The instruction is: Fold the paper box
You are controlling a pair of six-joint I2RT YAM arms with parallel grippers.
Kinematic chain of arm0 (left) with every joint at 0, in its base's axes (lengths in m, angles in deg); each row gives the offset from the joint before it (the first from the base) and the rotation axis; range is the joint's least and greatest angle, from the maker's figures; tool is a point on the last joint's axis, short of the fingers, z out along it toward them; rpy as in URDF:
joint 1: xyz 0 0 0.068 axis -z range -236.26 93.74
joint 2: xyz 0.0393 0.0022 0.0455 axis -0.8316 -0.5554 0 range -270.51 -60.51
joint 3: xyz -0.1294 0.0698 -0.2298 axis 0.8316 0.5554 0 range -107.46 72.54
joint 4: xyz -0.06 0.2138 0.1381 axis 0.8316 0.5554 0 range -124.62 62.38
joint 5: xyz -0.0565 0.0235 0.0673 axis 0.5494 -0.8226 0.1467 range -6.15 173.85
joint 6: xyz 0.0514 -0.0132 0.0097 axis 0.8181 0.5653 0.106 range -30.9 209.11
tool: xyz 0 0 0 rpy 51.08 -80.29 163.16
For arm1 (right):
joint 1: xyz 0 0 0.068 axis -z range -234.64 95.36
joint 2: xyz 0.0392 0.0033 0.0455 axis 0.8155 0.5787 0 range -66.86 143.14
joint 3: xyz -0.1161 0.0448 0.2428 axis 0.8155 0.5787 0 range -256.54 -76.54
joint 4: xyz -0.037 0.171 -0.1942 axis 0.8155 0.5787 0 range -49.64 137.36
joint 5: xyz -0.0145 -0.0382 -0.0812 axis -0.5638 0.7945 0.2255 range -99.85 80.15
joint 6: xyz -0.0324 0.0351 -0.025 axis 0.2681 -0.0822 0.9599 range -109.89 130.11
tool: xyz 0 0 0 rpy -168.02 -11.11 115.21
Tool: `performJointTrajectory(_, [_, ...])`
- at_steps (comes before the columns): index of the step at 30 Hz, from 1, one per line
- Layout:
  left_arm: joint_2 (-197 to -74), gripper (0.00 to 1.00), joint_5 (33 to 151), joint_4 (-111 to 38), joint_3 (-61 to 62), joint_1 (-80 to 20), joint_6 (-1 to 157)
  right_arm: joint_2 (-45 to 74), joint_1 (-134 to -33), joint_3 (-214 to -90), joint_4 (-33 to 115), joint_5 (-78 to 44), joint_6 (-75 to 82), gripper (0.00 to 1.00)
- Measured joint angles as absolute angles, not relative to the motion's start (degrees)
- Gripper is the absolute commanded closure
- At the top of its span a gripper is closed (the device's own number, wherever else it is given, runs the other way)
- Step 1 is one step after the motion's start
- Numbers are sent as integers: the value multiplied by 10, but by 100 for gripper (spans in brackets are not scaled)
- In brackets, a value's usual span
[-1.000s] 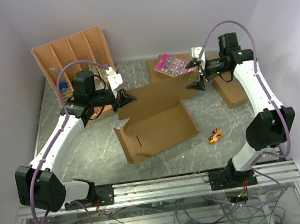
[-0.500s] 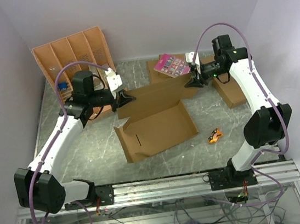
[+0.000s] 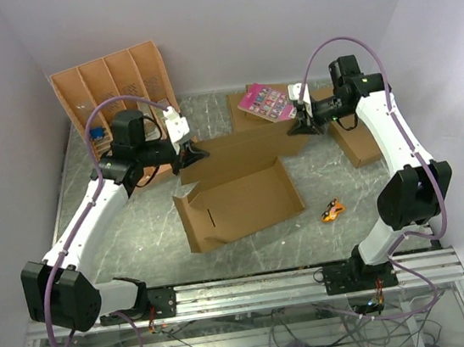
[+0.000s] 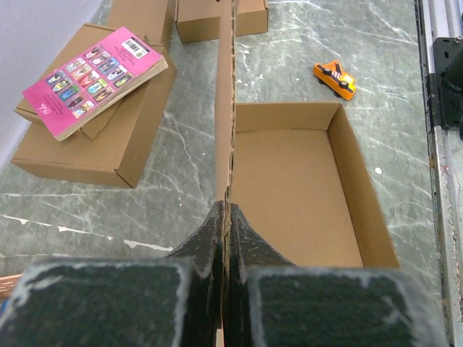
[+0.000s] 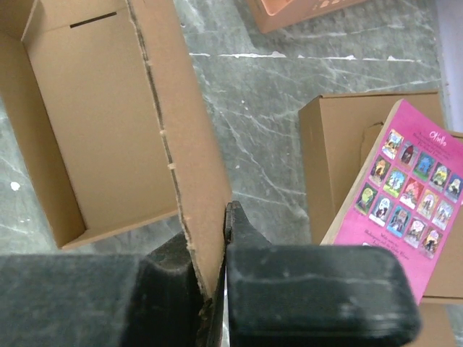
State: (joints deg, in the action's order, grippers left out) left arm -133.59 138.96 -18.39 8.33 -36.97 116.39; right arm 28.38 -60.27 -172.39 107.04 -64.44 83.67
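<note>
Both claws pinching the raised lid flap, fold-over coming up

The paper box [image 3: 240,198] is lying in the middle of the surface [image 3: 157,252] as an open tray, its long rear flap standing upright. The left claw [image 4: 226,211] is squeezing one end of the flap's top edge and the right claw [image 5: 211,233] is nipping the other end. Lid closing appears to be the step in hand. Next, the left claw would probably be letting go of the flap while the right claw keeps holding it upright.
</note>
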Motion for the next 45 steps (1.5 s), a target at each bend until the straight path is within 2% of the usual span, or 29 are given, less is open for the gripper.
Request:
performJointTrajectory(3, [-1336, 92, 1387, -183, 83, -370, 1167, 283, -602, -1724, 1075, -645, 837, 100])
performJointTrajectory(7, [-1335, 84, 1378, -184, 83, -370, 1167, 279, -602, -1723, 1073, -644, 830, 100])
performJointTrajectory(9, [-1331, 70, 1367, -190, 83, -370, 1158, 273, -600, -1722, 1070, -644, 822, 100])
performJointTrajectory(11, [-1322, 46, 1349, -207, 85, -370, 1137, 267, -597, -1722, 1067, -649, 812, 100])
performJointTrajectory(12, [-1315, 42, 1338, -222, 90, -371, 1120, 263, -594, -1722, 1064, -653, 805, 100])
performJointTrajectory(16, [-1267, 37, 1298, -281, 129, -397, 1027, 247, -572, -1709, 1050, -664, 780, 100])
performJointTrajectory(21, [-1186, 31, 1249, -323, 199, -477, 888, 224, -547, -1673, 1031, -669, 752, 100])
performJointTrajectory(26, [-1100, 32, 1209, -324, 278, -515, 788, 213, -540, -1662, 1022, -671, 725, 100])
performJointTrajectory(29, [-1076, 39, 1158, -298, 318, -518, 748, 210, -539, -1662, 1022, -673, 719, 100])
performJointTrajectory(31, [-1077, 45, 1116, -271, 331, -523, 728, 207, -538, -1662, 1022, -675, 718, 100])
performJointTrajectory(36, [-1094, 46, 1029, -217, 333, -531, 699, 194, -538, -1670, 1025, -676, 713, 100])
performJointTrajectory(39, [-1096, 53, 1011, -215, 337, -534, 678, 188, -538, -1688, 1024, -684, 706, 100])
performJointTrajectory(45, [-1138, 52, 1018, -272, 400, -535, 615, 169, -538, -1694, 1012, -693, 687, 100])
